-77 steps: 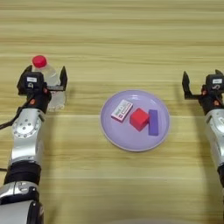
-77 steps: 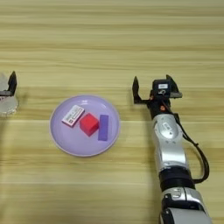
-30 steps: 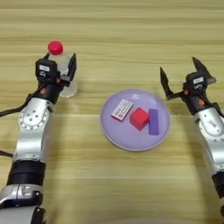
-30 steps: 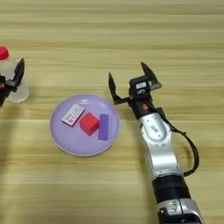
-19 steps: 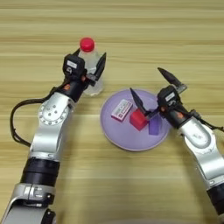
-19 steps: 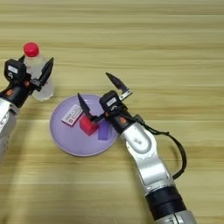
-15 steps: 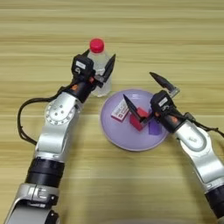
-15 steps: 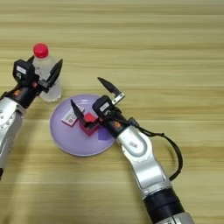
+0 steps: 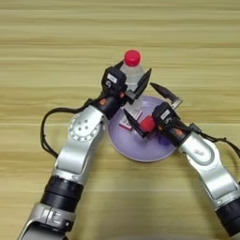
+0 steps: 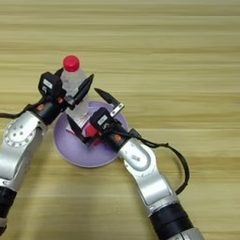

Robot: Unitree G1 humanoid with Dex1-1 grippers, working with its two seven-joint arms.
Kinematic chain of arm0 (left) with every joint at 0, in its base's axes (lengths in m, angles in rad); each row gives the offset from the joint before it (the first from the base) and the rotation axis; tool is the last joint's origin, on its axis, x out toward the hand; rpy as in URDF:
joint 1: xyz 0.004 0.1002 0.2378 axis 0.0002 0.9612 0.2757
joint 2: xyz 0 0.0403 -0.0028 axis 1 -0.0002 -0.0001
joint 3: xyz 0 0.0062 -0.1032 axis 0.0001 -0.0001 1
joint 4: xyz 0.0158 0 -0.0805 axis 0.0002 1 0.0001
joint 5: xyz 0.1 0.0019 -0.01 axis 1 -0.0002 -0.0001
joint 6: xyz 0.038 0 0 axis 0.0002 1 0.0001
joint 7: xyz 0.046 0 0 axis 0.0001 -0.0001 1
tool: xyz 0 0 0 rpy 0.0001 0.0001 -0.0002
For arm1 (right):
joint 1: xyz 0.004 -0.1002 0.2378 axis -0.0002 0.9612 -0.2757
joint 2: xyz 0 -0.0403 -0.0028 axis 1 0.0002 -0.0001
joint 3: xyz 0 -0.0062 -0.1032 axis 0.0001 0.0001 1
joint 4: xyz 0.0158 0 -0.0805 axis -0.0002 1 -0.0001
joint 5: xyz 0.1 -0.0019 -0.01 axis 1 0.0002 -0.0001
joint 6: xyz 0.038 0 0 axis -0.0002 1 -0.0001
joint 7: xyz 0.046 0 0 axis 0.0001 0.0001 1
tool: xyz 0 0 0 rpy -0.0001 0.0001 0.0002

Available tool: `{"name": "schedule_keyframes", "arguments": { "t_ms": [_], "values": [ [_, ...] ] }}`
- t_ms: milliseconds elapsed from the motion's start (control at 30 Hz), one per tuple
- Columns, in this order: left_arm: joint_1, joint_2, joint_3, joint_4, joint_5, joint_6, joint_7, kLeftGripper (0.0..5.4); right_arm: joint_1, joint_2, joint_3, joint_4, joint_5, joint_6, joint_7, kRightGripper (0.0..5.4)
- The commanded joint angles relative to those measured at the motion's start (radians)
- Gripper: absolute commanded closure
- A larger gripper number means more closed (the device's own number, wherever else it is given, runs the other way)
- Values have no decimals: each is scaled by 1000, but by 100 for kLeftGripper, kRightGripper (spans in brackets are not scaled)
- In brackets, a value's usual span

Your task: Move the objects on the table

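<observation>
**Both hands closing in at the lilac plate**

Nearest the front edge of the bench (image 9: 42,42) sit only the two forearms. Further in, around the middle of the bench, the right hand (image 9: 151,112) is over the lilac plate (image 9: 140,154), its two black fingers spread wide on either side of the small red cube (image 9: 148,124); it grips nothing yet. This looks like the approach to a handover, and the next move calls for bringing the fingers together squarely on the bottle that the left hand brings, without nudging the flat white box (image 9: 130,118) lying just beside the cube on the plate. Beyond, at the plate's far rim, the left hand (image 9: 132,84) clasps the clear bottle (image 9: 133,70), upright, red cap on top.
</observation>
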Motion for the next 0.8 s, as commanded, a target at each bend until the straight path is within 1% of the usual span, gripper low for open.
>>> {"name": "schedule_keyframes", "arguments": {
  "t_ms": [33, 333, 600, 800],
  "values": [
    [4, -18, -28, -32, 12, 2, -7, 233, -2, 1, 2, 0, -7, 11, 0, 0],
    [35, -32, -66, -27, 15, 2, -14, 233, -10, 6, -7, 8, -5, 12, -9, 0],
    [37, -36, -69, -22, 15, 2, -20, 233, -17, 14, -8, 23, 1, 10, -9, 0],
    [36, -40, -66, -22, 14, 4, -21, 233, -17, 39, -4, 55, 59, 32, 28, 0]
  ]
}}
